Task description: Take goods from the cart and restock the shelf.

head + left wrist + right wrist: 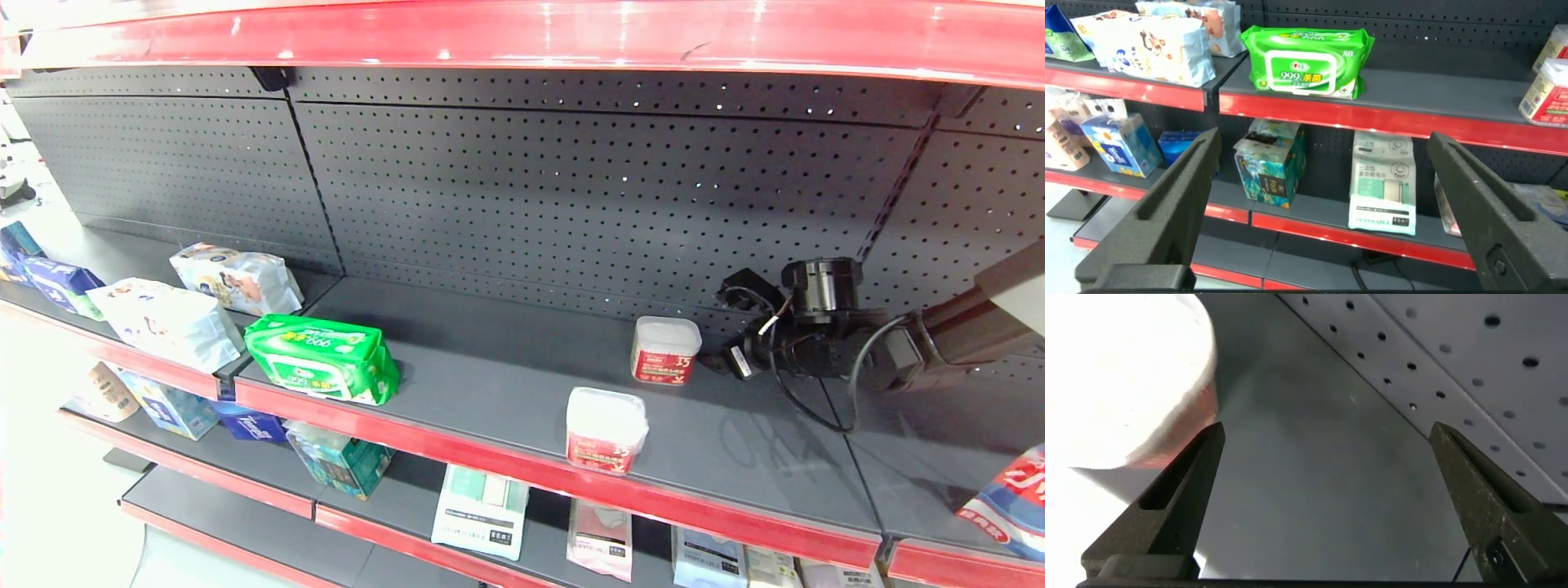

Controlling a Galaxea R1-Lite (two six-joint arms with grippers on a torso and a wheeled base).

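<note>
Two white tubs with red labels stand on the grey middle shelf point(506, 384), one at the back point(665, 351) and one at the front lip point(606, 429). My right gripper point(729, 327) rests low over the shelf just right of the back tub, near the pegboard wall. In the right wrist view its fingers point(1167, 506) are spread wide and the tub point(1118, 376) sits just ahead of one finger, not gripped. My left gripper point(1323, 204) is open and empty in front of the shelves, below the green wipes pack point(1306, 61).
The green wipes pack point(322, 358) lies at the left end of the middle shelf, with tissue packs point(167, 322) further left. A red and blue bag point(1008, 498) lies at the right edge. Lower shelves hold boxes point(1270, 159) and packets point(1382, 181). Bare shelf lies between the wipes and the tubs.
</note>
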